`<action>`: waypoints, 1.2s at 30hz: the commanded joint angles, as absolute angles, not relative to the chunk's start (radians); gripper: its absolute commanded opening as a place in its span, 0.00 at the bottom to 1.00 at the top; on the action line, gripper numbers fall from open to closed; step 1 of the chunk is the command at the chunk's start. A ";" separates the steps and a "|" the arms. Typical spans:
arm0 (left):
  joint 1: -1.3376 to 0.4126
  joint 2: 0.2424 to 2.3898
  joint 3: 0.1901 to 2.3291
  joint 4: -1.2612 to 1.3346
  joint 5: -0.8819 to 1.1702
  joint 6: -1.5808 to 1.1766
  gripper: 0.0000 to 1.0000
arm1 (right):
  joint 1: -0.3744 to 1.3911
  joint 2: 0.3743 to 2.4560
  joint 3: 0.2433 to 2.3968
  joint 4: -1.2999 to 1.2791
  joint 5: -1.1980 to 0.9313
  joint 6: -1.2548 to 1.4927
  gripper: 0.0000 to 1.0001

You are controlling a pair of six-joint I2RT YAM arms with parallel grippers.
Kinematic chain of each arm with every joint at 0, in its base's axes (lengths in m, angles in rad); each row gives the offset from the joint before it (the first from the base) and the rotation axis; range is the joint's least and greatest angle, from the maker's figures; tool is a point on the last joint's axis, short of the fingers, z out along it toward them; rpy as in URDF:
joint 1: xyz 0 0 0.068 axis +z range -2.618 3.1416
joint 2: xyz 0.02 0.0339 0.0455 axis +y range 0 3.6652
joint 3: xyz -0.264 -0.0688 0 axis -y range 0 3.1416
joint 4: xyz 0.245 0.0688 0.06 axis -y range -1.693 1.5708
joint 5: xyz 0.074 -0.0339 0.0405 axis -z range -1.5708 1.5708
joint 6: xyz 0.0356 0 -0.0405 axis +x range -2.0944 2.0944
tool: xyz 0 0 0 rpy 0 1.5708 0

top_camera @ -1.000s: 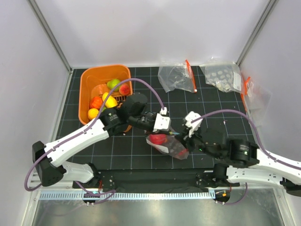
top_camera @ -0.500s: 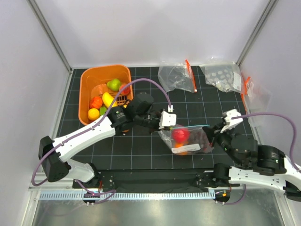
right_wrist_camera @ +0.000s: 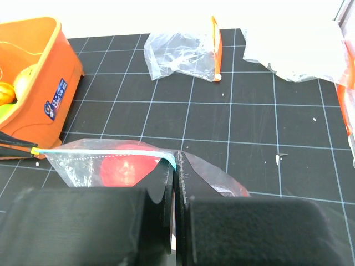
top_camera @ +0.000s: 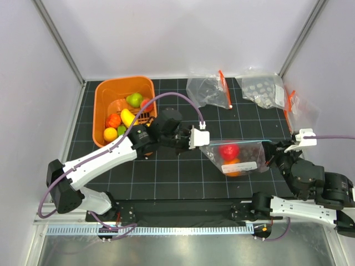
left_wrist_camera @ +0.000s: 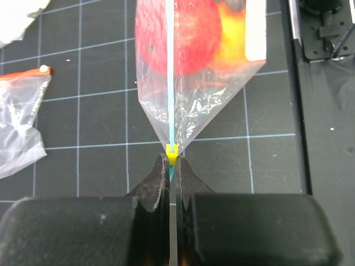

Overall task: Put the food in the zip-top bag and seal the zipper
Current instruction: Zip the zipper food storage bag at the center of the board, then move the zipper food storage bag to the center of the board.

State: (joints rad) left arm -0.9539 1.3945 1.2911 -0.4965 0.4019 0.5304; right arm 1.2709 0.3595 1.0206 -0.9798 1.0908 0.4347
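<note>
The zip-top bag (top_camera: 244, 158) hangs stretched between my two grippers, low over the mat. It holds a red fruit (top_camera: 228, 151) and an orange fruit (top_camera: 233, 167). My left gripper (top_camera: 201, 143) is shut on the left end of the teal zipper (left_wrist_camera: 171, 83), right behind its yellow slider (left_wrist_camera: 172, 153). My right gripper (top_camera: 270, 151) is shut on the zipper's right end (right_wrist_camera: 175, 162). In the right wrist view the teal zipper (right_wrist_camera: 105, 153) runs in one taut line across the bag's mouth, with the red fruit (right_wrist_camera: 125, 170) below it.
An orange basket (top_camera: 102, 91) at the back left holds several more toy fruits (top_camera: 128, 115). Clear bags with orange-red strips lie at the back: one at the middle (top_camera: 208, 91), two at the right (top_camera: 265, 88) (top_camera: 302, 113).
The bag has moved right and been pulled taut. My right gripper has drawn back to the right along the mouth; my left gripper holds the other end, shifted slightly toward the back.
</note>
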 commanded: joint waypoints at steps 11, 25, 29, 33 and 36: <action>-0.891 1.376 1.316 -0.606 0.143 0.436 0.00 | 1.304 0.434 1.025 -0.865 1.155 0.390 0.01; -0.568 1.508 1.539 -0.511 0.098 0.213 0.00 | 1.304 0.964 0.983 -0.298 0.591 0.160 0.01; -0.509 1.546 1.528 -0.440 0.090 0.186 0.00 | 1.305 1.193 1.063 -0.227 0.497 0.127 0.01; -0.476 1.572 1.526 -0.422 0.112 0.146 0.06 | 1.305 1.316 1.138 -0.193 0.462 0.118 0.01; -0.465 1.559 1.493 -0.376 0.117 0.115 0.12 | 1.305 1.357 1.160 -0.170 0.446 0.112 0.02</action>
State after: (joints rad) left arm -0.4816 1.5814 1.4975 -0.5148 0.1280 0.1673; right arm 1.2980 1.3556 1.1004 -0.2420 0.5213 0.1280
